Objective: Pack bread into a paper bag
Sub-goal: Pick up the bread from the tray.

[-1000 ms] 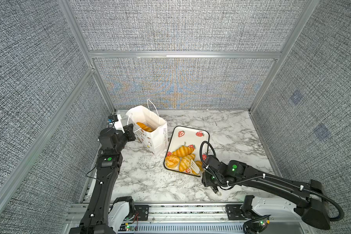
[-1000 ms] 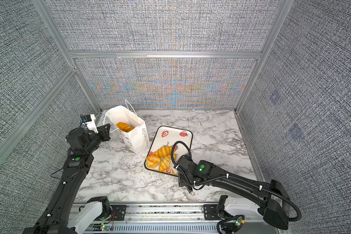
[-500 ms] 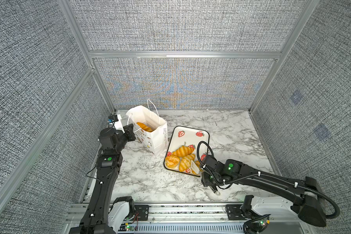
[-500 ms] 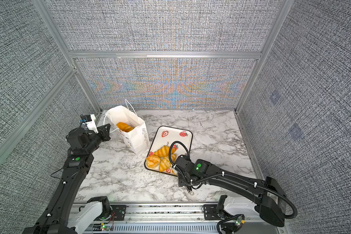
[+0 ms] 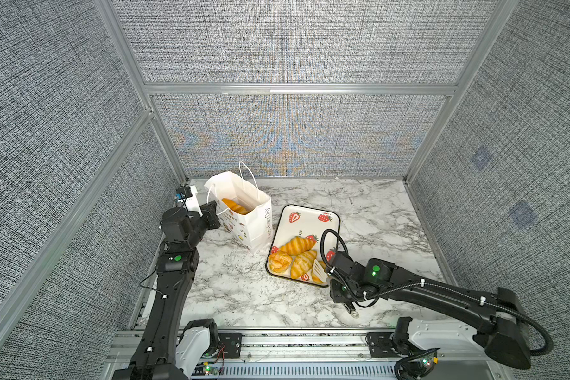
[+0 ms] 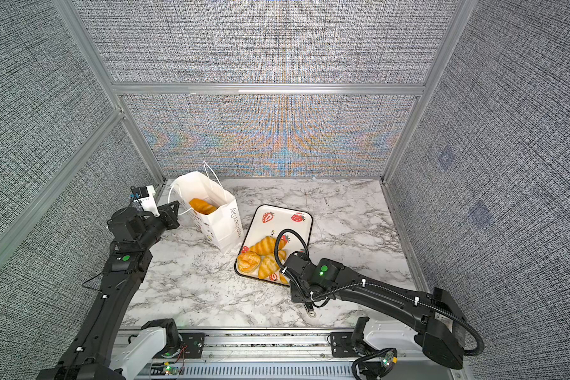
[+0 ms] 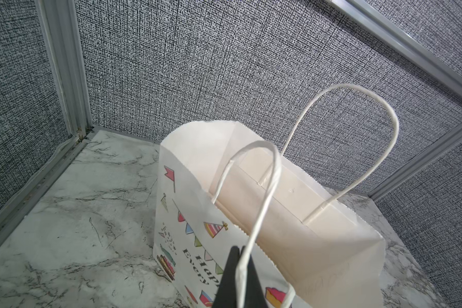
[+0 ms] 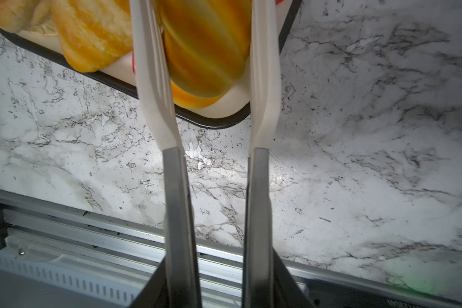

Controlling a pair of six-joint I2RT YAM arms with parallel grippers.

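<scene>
Jaws of the left gripper [image 7: 236, 282] are pressing together on the near cord handle [image 7: 264, 197] of the paper bag [image 7: 195, 202], as the left wrist view is showing. The bag is standing upright and open on the marble table [image 7: 78, 213], near a corner of the enclosure. Its printed side is carrying bunting, a party hat and cake drawings, and "Every" and "Hap" are reading before the frame cuts them off.

The right wrist view is showing the right gripper [image 8: 219, 290] clamping a pair of tongs [image 8: 259, 186]. Their white blades are flanking a striped roll [image 8: 206, 53] at a corner of the black-rimmed tray [image 8: 216, 124]. The roll is blurred, and whether the blades are squeezing it cannot be told. Small writing is appearing at the bottom right edge here.

In both top views one bagged pastry [image 5: 236, 206] is lying inside the bag. Two croissants [image 5: 297, 245], a round roll [image 5: 279, 261] and the striped roll are sitting on the tray, just beside the bag. "Every Day" is running sideways along the bag's narrow side, and letters starting "str" are peeking out on the tray. Packing is looking under way but far from finished: four pieces are waiting, though more may be hiding deeper in the bag.
</scene>
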